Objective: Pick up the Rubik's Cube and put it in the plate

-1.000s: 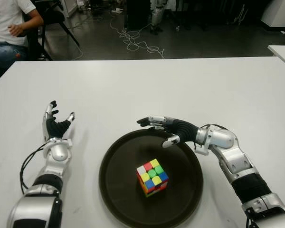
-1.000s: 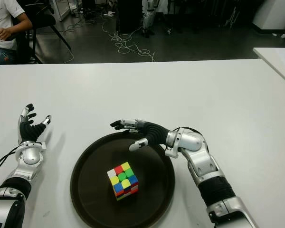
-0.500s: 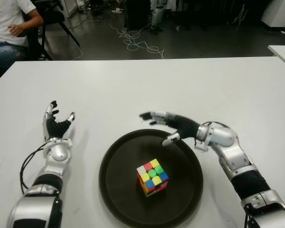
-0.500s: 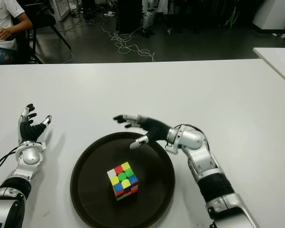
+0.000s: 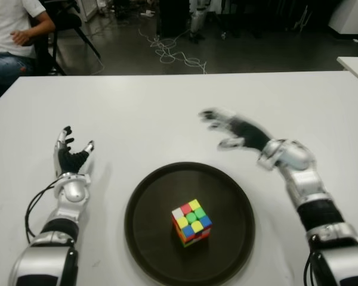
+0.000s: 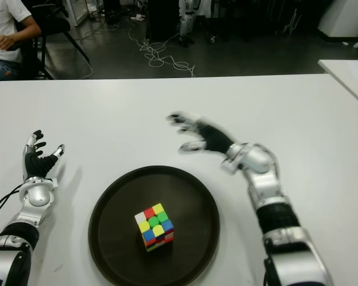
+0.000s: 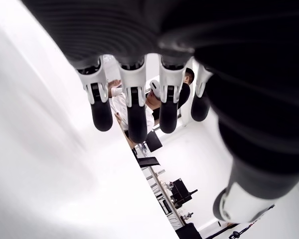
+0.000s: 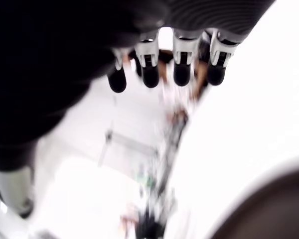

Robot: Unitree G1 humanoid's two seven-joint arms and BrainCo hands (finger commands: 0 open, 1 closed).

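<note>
The Rubik's Cube (image 5: 191,222) sits inside the plate (image 5: 149,238), a little toward the near side of its middle, resting flat on the dark bottom and held by neither hand. By the look of things, the placing is already done.

As a judgement, the cube should handle as a light, rigid plastic block with smooth, somewhat slick faces; it will not deform, but its layers can twist if squeezed off-centre. The safest hold would be on two opposite side faces, square across the middle row, with the thumb on one side and fingers on the other, rather than on corners or edges.

It is a three-by-three cube, scrambled: the top face shows white, red, yellow and green squares with a green centre, and the visible sides carry blue, red, orange and yellow. It stands turned so that one vertical edge points toward the robot. The plate is round, dark brown and shallow-rimmed, on a white desk (image 5: 167,113).

The right hand (image 5: 238,132) is above the desk just beyond the plate's far rim, fingers (image 8: 182,72) spread and empty. The left hand (image 5: 70,158) shows well to the left of the plate, fingers (image 7: 134,122) extended, gripping nothing.
</note>
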